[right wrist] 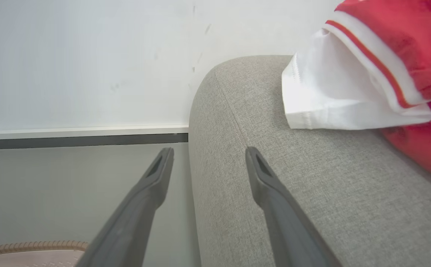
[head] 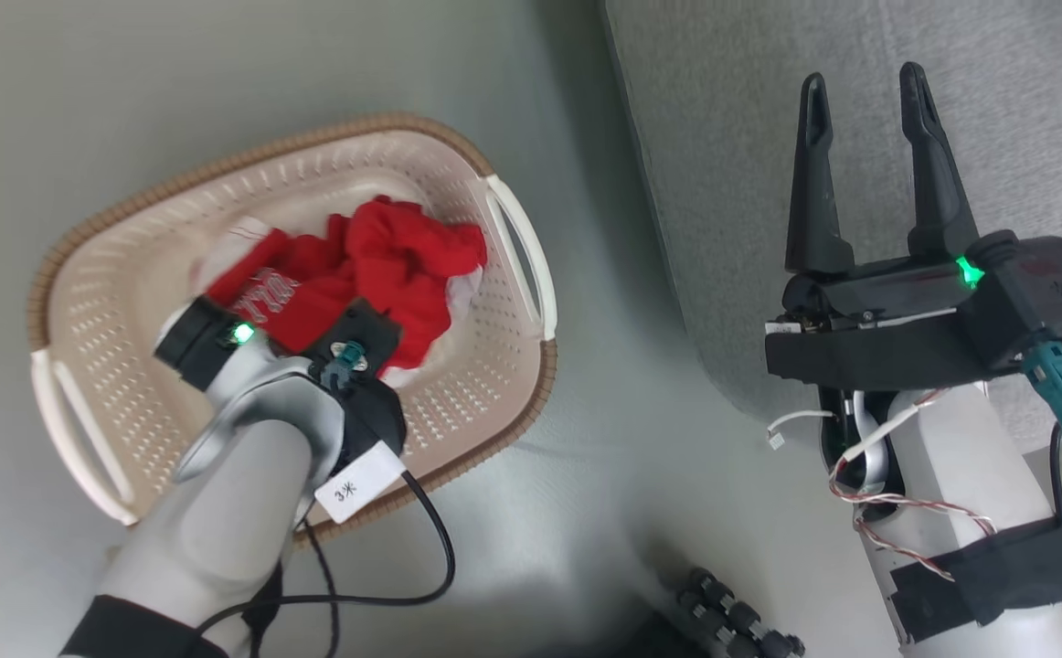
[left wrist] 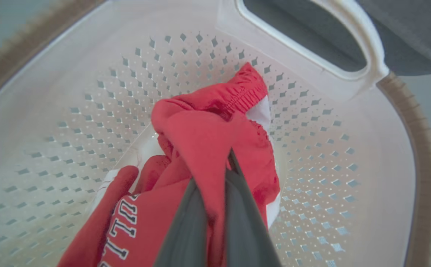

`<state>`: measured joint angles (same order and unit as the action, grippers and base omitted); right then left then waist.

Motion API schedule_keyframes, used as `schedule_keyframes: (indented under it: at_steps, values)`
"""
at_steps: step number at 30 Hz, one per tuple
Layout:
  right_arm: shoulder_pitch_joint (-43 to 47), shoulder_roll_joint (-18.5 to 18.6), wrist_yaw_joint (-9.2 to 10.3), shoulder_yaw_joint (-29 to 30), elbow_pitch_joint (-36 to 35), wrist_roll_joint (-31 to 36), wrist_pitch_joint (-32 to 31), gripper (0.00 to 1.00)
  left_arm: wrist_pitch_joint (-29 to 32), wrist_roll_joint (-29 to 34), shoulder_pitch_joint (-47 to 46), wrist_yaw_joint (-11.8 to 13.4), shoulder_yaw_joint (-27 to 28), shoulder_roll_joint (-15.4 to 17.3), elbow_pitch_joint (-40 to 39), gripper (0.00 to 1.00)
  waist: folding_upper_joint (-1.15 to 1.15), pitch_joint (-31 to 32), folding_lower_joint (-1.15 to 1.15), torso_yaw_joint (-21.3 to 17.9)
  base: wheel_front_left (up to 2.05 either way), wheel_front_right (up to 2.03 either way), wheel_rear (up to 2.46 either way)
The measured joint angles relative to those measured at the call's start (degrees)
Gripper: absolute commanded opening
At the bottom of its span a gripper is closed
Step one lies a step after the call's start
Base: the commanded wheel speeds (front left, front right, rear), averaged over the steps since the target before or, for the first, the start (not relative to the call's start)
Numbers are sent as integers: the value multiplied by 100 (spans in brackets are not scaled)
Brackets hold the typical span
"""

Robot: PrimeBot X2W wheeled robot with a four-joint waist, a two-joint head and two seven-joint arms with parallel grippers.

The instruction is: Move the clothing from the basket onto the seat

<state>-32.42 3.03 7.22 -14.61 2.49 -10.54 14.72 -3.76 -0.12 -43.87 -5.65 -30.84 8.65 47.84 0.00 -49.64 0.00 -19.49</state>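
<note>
At the lower left of the head view, the left arm's pale forearm [head: 211, 512] is cut off by the frame edge, and a black cable [head: 440, 548] loops off it over the grey floor [head: 129, 91]. Beyond the wrist, the left gripper [left wrist: 227, 167] reaches down into the basket [head: 129, 311]; from above, its fingers are hidden under the wrist housing and the cloth. The left wrist view shows them pressed together, pinching a fold of the clothing [left wrist: 200, 129], with the tips buried in red fabric. The heap lies on the bottom of the basket. One piece has white lettering, cut off at the bottom edge and not readable in full. Another has a gathered waistband, with white showing beside it. How many garments make up the heap cannot be told.

To the right, the right gripper [head: 865, 82] hangs with its fingers spread wide and nothing between them, over the near edge of the seat [head: 741, 183]. Farther along the seat, the right wrist view shows a red garment [right wrist: 349, 92] with a white sleeve resting on the cushion, clipped by the frame. Behind it is a pale wall [right wrist: 89, 55].
</note>
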Motion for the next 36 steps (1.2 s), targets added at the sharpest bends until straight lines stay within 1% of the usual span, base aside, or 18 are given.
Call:
schedule_keyframes:
  at_steps: [5, 6, 8, 12, 17, 24, 25, 31, 36]
  values:
    - [-112, 1, -32, 8, 230, 23, 0, 100, -378, -46, 1, -42, 3, -126, -64, 0, 0, 321, -1, 123, 0, 0, 0]
    - [-115, 1, -68, 16, 271, 36, 1, 100, -449, -79, 2, -43, 11, -152, -77, 0, 0, 387, -1, 152, 0, 0, 0]
    - [-116, 3, -80, 34, 361, 51, 1, 100, -604, -193, 2, -48, 41, -188, -105, 0, -1, 524, -1, 216, 0, 0, 0]
    - [-121, 31, -133, 70, 509, 57, 0, 100, -879, -341, 3, -90, 113, -200, -188, 0, 0, 801, -1, 350, 0, 0, 0]
    - [-121, 176, -220, 181, 691, 63, 0, 100, -955, -526, -3, -91, 279, -248, -296, 0, -1, 1163, -1, 523, 0, 0, 0]
    - [-68, 312, -269, 315, 917, 86, 0, 100, -1024, -750, -10, -94, 459, -323, -505, 0, -1, 1682, -1, 765, 0, 0, 0]
    - [-4, 346, -278, 338, 964, 86, 0, 100, -1046, -794, -12, -97, 474, -345, -558, 0, -1, 1830, -1, 834, 0, 0, 0]
    - [150, 434, -332, 398, 1146, 87, 0, 100, -1048, -976, -14, -98, 522, -389, -666, 0, -1, 2281, -1, 1040, 0, 0, 0]
    - [215, 455, -422, 399, 1282, 87, 0, 100, -1053, -1087, -12, -100, 576, -448, -735, 0, -1, 2664, 0, 1202, 0, 0, 0]
